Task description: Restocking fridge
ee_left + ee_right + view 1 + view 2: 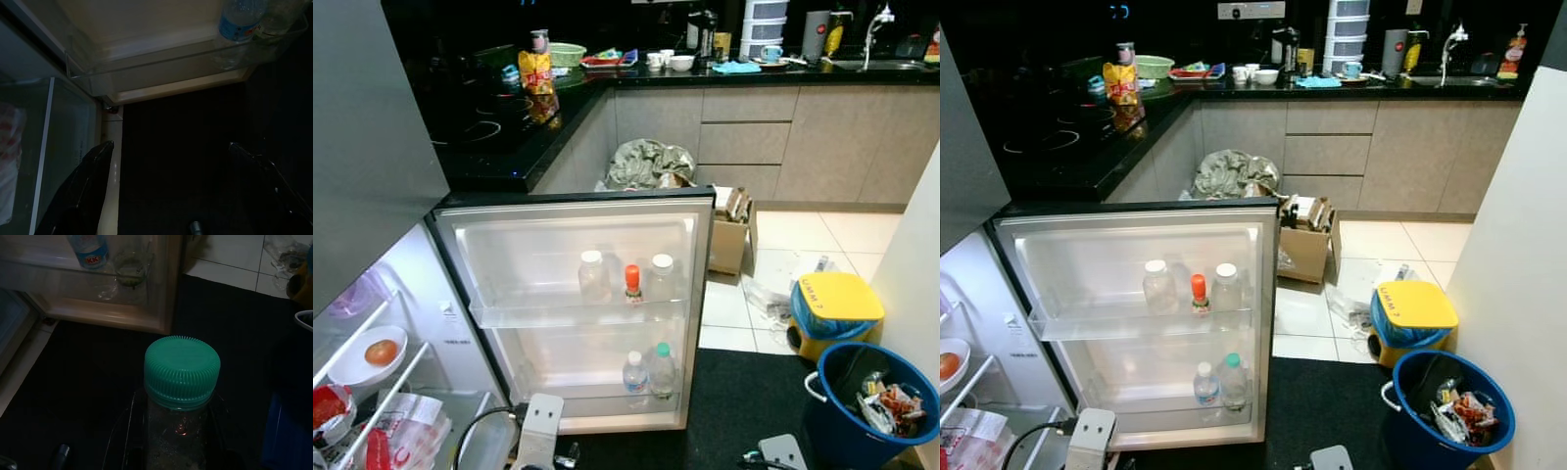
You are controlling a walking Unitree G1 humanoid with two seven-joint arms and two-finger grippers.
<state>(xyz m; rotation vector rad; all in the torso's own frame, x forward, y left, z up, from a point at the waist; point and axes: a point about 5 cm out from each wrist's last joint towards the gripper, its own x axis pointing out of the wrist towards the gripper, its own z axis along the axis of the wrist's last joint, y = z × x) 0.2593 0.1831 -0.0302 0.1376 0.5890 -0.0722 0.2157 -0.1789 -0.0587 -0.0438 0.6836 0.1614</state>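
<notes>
My right hand (176,440) is closed around a clear plastic bottle with a ribbed green cap (182,371), held upright just outside the open white fridge door (578,245), ready for its lower door rack (597,392). My left hand (171,191) hangs spread and empty beside that door. A blue-labelled bottle (88,249) there reads "KK".

The open fridge door (489,257) carries two shelves. The upper door shelf (509,313) holds two white-capped bottles (594,275) flanking a small orange-capped bottle (632,284). On the lower door shelf (568,397), near its right end, a white-capped water bottle (634,373) stands just beside a green-capped bottle (662,368).
</notes>
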